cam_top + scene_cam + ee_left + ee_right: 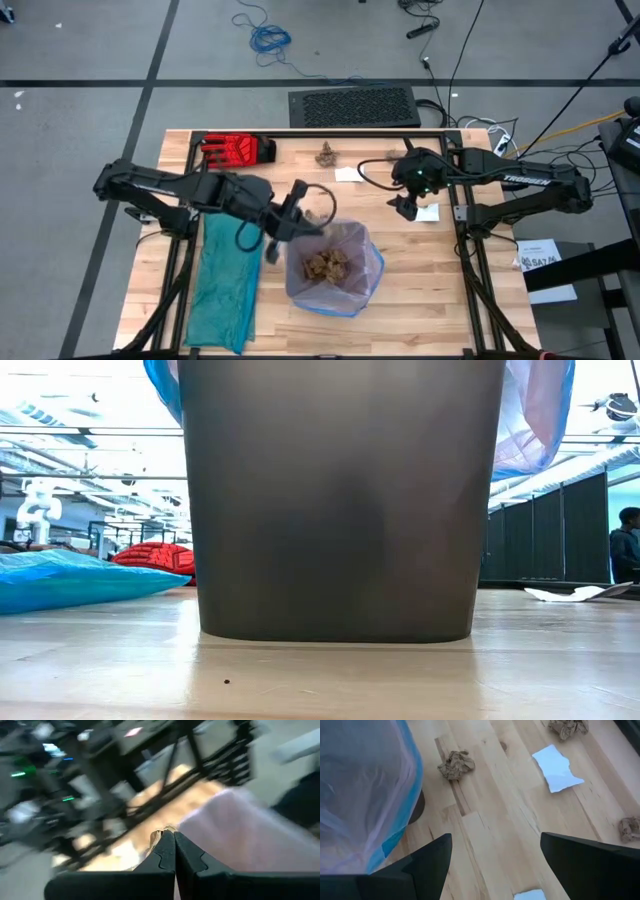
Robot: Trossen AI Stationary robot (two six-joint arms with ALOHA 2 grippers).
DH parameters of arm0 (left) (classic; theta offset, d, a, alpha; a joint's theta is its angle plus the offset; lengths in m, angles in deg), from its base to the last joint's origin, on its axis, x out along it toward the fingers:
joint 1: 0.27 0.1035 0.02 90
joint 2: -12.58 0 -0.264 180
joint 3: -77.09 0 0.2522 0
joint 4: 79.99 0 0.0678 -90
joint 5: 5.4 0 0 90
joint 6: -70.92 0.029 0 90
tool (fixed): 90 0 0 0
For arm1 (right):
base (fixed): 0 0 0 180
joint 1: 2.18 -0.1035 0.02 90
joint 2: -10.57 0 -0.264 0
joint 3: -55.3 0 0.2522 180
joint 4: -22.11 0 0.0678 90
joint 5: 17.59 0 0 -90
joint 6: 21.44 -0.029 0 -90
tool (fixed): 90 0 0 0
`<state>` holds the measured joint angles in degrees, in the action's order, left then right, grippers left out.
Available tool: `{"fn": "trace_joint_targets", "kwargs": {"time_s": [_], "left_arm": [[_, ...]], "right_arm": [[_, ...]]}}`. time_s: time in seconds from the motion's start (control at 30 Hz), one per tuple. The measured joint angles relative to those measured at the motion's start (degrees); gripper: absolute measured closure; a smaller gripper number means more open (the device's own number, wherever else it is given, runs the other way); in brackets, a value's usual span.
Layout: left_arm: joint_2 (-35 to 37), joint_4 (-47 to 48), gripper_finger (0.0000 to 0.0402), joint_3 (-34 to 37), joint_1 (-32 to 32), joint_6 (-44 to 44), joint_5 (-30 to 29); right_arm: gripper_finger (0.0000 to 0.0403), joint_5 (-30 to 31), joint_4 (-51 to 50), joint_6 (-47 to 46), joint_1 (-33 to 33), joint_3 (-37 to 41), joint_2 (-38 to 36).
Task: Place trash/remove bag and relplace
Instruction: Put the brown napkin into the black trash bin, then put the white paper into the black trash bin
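The bag [333,262], a pale pink-white liner with a blue hem, lines the dark bin [335,500] at mid-table, and several brown wads [325,265] lie inside it. My left gripper [312,226] is at the bag's left rim, shut on a brown paper wad [158,836]. My right gripper [405,207] is open over the table to the right of the bin, touching nothing. Loose brown wads [456,765] [568,726] [630,827] and a white scrap [556,767] lie on the wood ahead of its fingers. Another wad [326,155] lies near the far edge. My left gripper pinches a brown paper wad between its two fingers. Only a small crumpled bit [159,833] shows past the fingertips [167,851]. The wad is lifted clear of the table, right beside the pink bag [240,835].
A teal-green plastic bag [225,285] lies flat along the table's left side. A red glove [237,150] rests at the far left corner. White scraps [350,173] [427,211] lie right of centre. A person [628,545] stands in the room beyond the table.
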<state>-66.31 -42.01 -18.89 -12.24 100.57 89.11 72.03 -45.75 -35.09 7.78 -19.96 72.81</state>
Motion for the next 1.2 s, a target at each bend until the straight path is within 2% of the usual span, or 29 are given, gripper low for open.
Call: {"fn": "trace_joint_targets", "kwargs": {"time_s": [0.17,0.33,0.43,0.7,0.93,1.2], "left_arm": [[0.0,4.1,0.0401,-1.0,-2.3,-8.0,5.2],[-1.9,5.3,0.0401,-1.0,-2.3,-15.5,4.4],[-5.4,5.3,0.0397,-1.0,-2.3,-15.8,4.2],[-12.5,5.7,0.0323,-0.9,-2.4,-17.3,-0.3],[-8.4,5.3,0.0269,-0.9,-2.8,-17.3,-7.8],[-0.7,5.7,0.026,-0.9,-4.6,-17.3,-13.4]], "right_arm": [[0.0106,-1.3,-2.0,-0.4,-1.6,0.0,0.0],[0.0106,-1.4,-5.9,-3.0,-5.3,0.0,0.0],[0.0106,-0.8,-7.2,-4.9,-7.5,0.0,0.0],[0.0105,5.0,-15.7,-11.2,-13.4,0.0,0.0],[0.0104,13.1,-19.5,-16.8,-19.9,1.4,0.0],[0.011,14.2,-17.9,-25.0,-26.4,15.3,0.2]]}}
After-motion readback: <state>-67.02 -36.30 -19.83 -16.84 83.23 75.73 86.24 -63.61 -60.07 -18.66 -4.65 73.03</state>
